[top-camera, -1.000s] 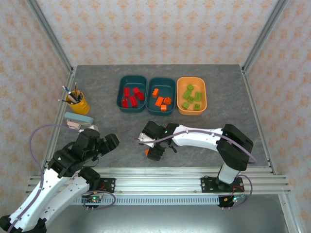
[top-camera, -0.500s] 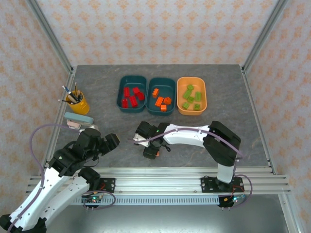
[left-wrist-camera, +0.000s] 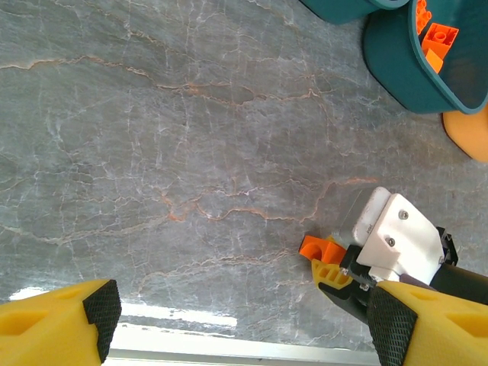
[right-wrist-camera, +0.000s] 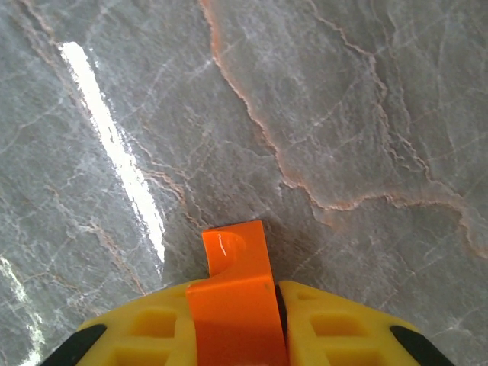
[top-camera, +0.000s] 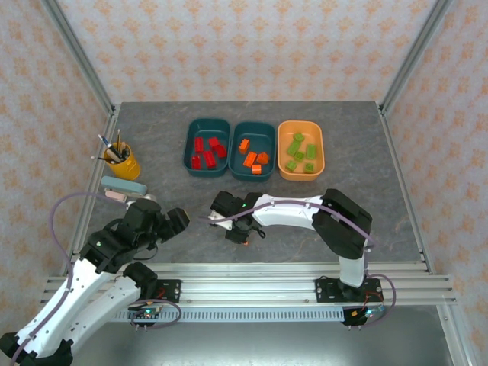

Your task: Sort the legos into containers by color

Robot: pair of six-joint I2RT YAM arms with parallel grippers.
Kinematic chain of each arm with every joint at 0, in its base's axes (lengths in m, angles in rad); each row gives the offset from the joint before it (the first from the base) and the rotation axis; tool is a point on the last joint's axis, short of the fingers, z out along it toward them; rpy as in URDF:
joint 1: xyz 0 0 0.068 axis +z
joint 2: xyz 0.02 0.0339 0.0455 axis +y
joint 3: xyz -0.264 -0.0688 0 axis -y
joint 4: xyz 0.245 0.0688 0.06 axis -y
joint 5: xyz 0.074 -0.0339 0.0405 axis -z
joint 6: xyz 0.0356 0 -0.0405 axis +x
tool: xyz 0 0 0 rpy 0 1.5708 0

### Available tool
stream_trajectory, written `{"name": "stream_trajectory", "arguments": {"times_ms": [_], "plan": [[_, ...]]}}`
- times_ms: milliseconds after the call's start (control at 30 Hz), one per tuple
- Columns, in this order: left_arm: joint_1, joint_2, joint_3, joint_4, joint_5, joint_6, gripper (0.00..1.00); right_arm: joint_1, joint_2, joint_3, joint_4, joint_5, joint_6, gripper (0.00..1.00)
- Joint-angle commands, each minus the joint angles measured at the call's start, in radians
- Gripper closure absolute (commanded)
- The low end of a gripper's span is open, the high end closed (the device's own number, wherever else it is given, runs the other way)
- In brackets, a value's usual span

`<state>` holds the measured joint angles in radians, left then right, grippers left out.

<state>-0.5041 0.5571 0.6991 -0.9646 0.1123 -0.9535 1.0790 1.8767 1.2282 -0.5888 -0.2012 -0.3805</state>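
One orange lego (right-wrist-camera: pixel 232 259), perhaps the wedge, sat pinched in the right gripper (right-wrist-camera: pixel 235 309); the left gripper (left-wrist-camera: pixel 245 316) hung spread.

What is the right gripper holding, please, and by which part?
The right gripper pinches the orange wedge by its two long sides; its far end sticks out.

A robotics lab test cell: a grey stone-look tabletop (top-camera: pixel 366 152) boxed in by wallpapered panels (top-camera: pixel 244 46) and aluminium posts (top-camera: pixel 79 53), with an aluminium rail (top-camera: pixel 252 276) at 6 o'clock carrying two arm bases (top-camera: pixel 347 290).
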Motion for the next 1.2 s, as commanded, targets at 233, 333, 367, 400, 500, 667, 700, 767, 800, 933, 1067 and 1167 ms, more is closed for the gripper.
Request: {"name": "stream_trajectory", "arguments": {"times_ms": [233, 333, 367, 400, 500, 667, 700, 767, 800, 933, 1067, 1167], "plan": [[-0.005, 0.178, 0.074, 0.149, 0.032, 0.038, 0.13, -0.143, -0.160, 0.029, 0.002, 0.000, 0.172, 0.84], [-0.004, 0.267, 0.129, 0.192, 0.048, 0.059, 0.13, -0.222, -0.178, 0.068, 0.006, 0.002, 0.226, 0.84], [-0.004, 0.299, 0.152, 0.207, 0.051, 0.066, 0.13, -0.254, -0.175, 0.091, 0.009, 0.003, 0.249, 0.84], [-0.004, 0.329, 0.169, 0.219, 0.054, 0.071, 0.13, -0.281, -0.171, 0.112, 0.014, 0.010, 0.273, 0.84], [-0.004, 0.426, 0.238, 0.255, 0.062, 0.090, 0.12, -0.363, -0.134, 0.197, 0.032, 0.041, 0.339, 0.84], [0.004, 0.597, 0.362, 0.313, 0.097, 0.125, 0.11, -0.447, 0.032, 0.415, -0.016, 0.172, 0.380, 0.84], [0.010, 0.631, 0.384, 0.324, 0.106, 0.128, 0.11, -0.458, 0.061, 0.453, -0.021, 0.197, 0.380, 0.84], [0.029, 0.696, 0.423, 0.364, 0.132, 0.125, 0.11, -0.479, 0.140, 0.547, -0.043, 0.237, 0.379, 0.84], [0.039, 0.723, 0.440, 0.381, 0.141, 0.124, 0.11, -0.486, 0.173, 0.592, -0.056, 0.256, 0.374, 0.84], [0.074, 0.845, 0.542, 0.414, 0.164, 0.144, 0.11, -0.505, 0.326, 0.788, -0.132, 0.357, 0.336, 0.84], [0.097, 0.955, 0.646, 0.410, 0.179, 0.178, 0.12, -0.517, 0.453, 0.927, -0.157, 0.430, 0.290, 0.85], [0.111, 1.011, 0.697, 0.406, 0.185, 0.192, 0.12, -0.530, 0.521, 0.988, -0.141, 0.438, 0.282, 0.84]]}}
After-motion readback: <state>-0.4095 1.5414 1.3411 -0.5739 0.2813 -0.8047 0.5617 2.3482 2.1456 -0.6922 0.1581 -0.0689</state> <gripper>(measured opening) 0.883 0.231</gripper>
